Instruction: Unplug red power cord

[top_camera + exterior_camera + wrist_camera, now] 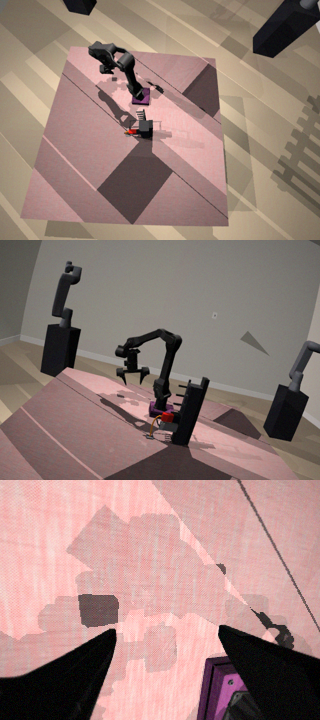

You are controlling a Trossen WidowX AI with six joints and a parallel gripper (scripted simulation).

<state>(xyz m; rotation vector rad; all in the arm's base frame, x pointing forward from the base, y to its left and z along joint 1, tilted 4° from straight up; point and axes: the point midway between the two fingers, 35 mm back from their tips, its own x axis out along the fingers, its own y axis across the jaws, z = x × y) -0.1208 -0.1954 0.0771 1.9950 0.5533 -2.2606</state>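
Fingers of the gripper [132, 379] stand spread wide with nothing between them, both dark tips pointing down at the pink table top [77, 144] from well above it. In the wrist view the two fingertips frame only patchy shadow on the pink surface, and a corner of the purple base plate [212, 685] shows at about 5 o'clock. Seen from the top camera, the arm [130, 74] rises from that purple base plate [144, 99] and folds over toward 10 o'clock, so the gripper [104, 69] hangs well apart from the task's things. The red plug [132, 131] sits at roughly 6 o'clock from the base, touching the 9 o'clock side of a dark upright stand [145, 128]. In the exterior view the red plug [167, 416] is seated on top of the grey power strip [166, 426], which is fixed against the dark upright stand [189, 413]. An orange cord [154, 424] curves out of the plug and down to a small grey end piece [149, 436] lying on the table. Two other dark pedestals with arms, such as one at the left [59, 349], stand on the floor around the table.
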